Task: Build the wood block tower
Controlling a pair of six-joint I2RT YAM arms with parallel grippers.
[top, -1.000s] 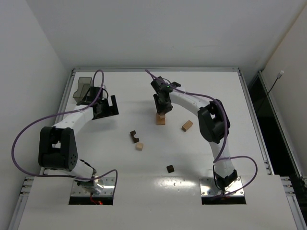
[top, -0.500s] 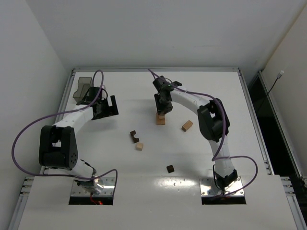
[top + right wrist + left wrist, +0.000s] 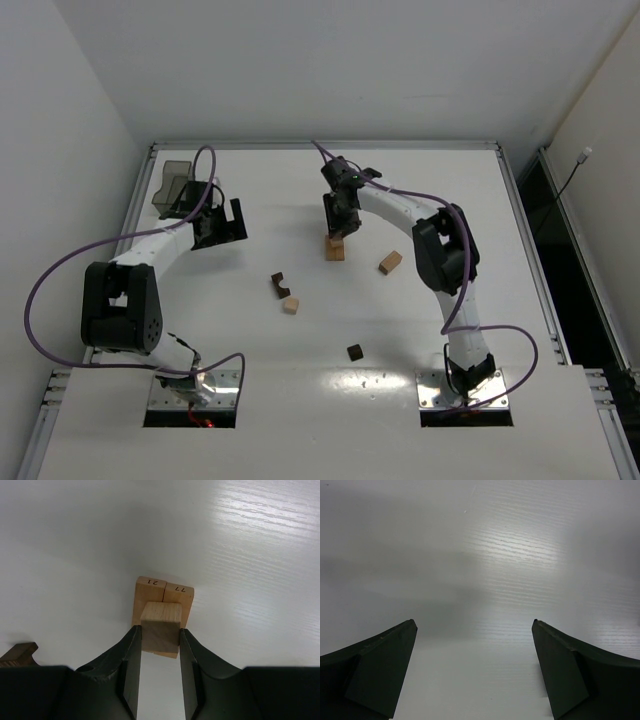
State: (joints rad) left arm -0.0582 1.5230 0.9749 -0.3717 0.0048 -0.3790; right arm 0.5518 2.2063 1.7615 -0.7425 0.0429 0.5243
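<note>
Two tan wooden blocks lying side by side and touching on the white table (image 3: pixel 260 550) carry small dark printed numbers near their far edges, as seen from the right wrist camera. The block on the left of the view (image 3: pixel 147 592) bears what reads as "21". Its neighbour, the block on the right of the view (image 3: pixel 181 596), bears "77". The digits are tiny and possibly viewed upside down, so the first reading is uncertain. The overhead view is too distant for any print to be read.

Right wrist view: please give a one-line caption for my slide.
Right gripper holds a light wooden cube over two tan blocks side by side.
</note>
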